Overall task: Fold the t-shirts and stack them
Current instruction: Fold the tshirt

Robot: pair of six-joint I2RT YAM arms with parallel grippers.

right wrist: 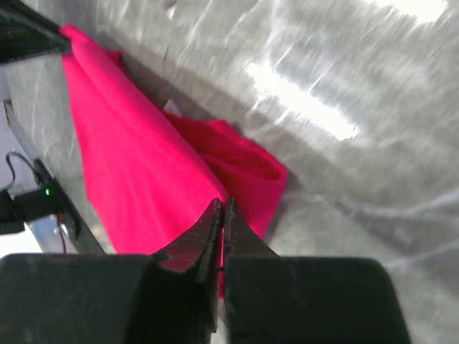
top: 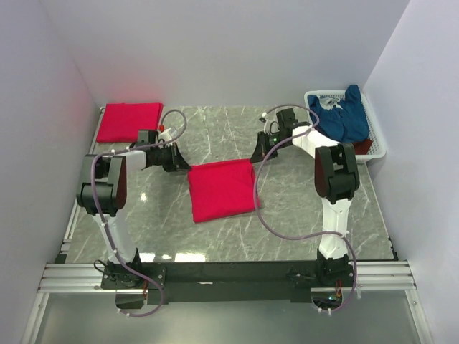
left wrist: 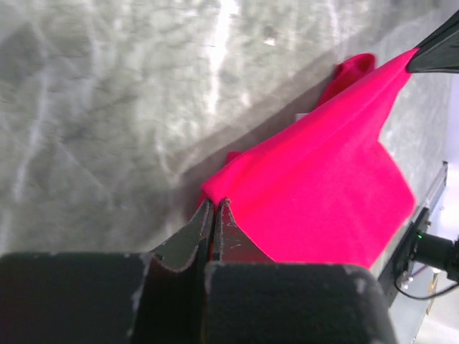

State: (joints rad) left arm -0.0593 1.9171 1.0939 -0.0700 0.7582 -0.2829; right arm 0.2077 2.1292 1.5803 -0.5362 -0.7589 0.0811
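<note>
A bright red t-shirt (top: 222, 189), partly folded, lies on the marble table in the middle. My left gripper (top: 184, 164) is shut on its far left corner and my right gripper (top: 256, 155) is shut on its far right corner. The far edge is stretched between them and held a little above the table. In the left wrist view the jaws (left wrist: 215, 203) pinch the red cloth (left wrist: 323, 186). In the right wrist view the jaws (right wrist: 221, 205) pinch the cloth (right wrist: 136, 179) too. A folded red t-shirt (top: 129, 122) lies at the back left. A navy blue t-shirt (top: 344, 115) sits in the basket.
A white plastic basket (top: 378, 136) stands at the back right, with a bit of darker red cloth (top: 363, 147) under the navy shirt. White walls close in the table on the left, back and right. A metal rail runs along the near edge.
</note>
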